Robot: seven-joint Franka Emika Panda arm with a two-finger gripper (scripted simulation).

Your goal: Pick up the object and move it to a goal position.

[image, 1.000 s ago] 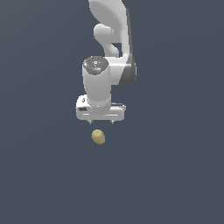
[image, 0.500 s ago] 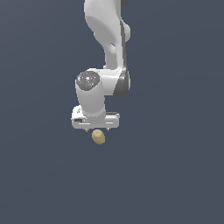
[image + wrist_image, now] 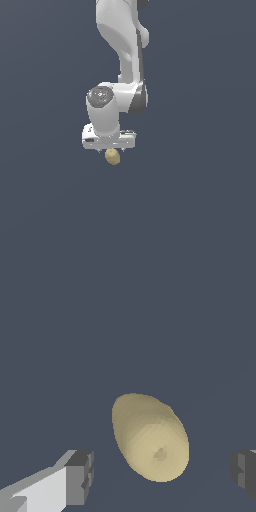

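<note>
- Jaws first, closest to my wrist camera: the gripper (image 3: 160,476) has them spread wide, one dark pad (image 3: 80,476) on one side and the other pad just peeking in at the frame edge, neither one touching anything.
- Between those pads sits the object (image 3: 150,437), a tan-yellow egg shape, clear gaps on both sides. It lies slightly skewed to the line between the pads, so I judge the squeeze will land across its narrower girth, which is what I want.
- Over to the exterior view: the object (image 3: 112,157) rests on the table (image 3: 200,200), just under the white gripper body (image 3: 108,145), partly tucked beneath it.
- That stance makes sense to me: straddle first, then close, so the egg can't squirt sideways.
- Farther back, the arm (image 3: 120,45) rises steeply out of frame, wrist stacked nearly straight above the target for a vertical drop.
- I see no goal marker in either view, so I can't say which way the carry will go.
</note>
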